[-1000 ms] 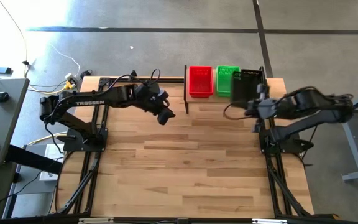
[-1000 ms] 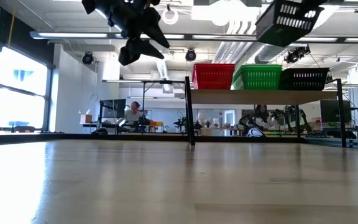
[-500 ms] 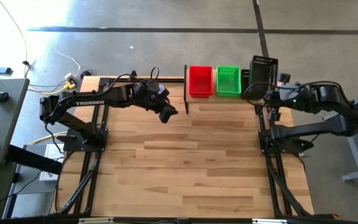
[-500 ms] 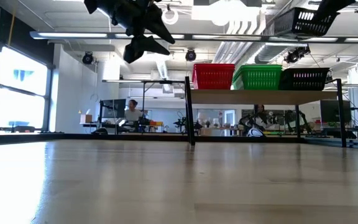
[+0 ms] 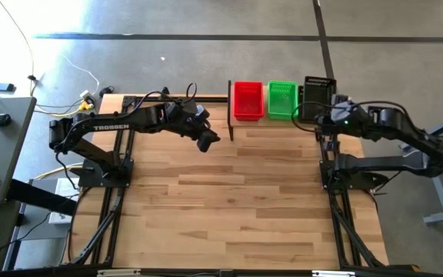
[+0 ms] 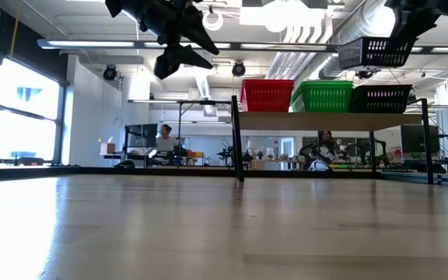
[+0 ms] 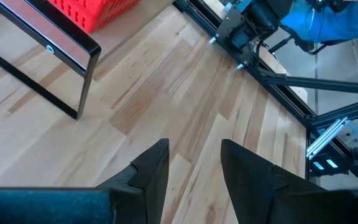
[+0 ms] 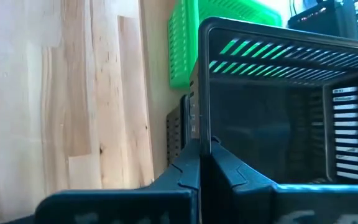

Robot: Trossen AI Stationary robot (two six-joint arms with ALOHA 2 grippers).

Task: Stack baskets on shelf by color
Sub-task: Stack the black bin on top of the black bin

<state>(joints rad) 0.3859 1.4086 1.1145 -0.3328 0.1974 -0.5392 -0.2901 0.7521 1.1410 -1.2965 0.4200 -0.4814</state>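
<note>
Two dark, near-black jointed arms, each rising from a black frame base bolted at a side of the desk, with black cables looping along the links. White "TROSSEN" lettering along the left arm's (image 5: 121, 123) long link; a small green light on the right arm (image 5: 383, 127) near its wrist. Left pincer (image 7: 194, 165) of two matte black, tapered, smooth-faced fingers (image 7: 151, 168); right pincer (image 8: 202, 163) likewise black, angular and moulded.
</note>
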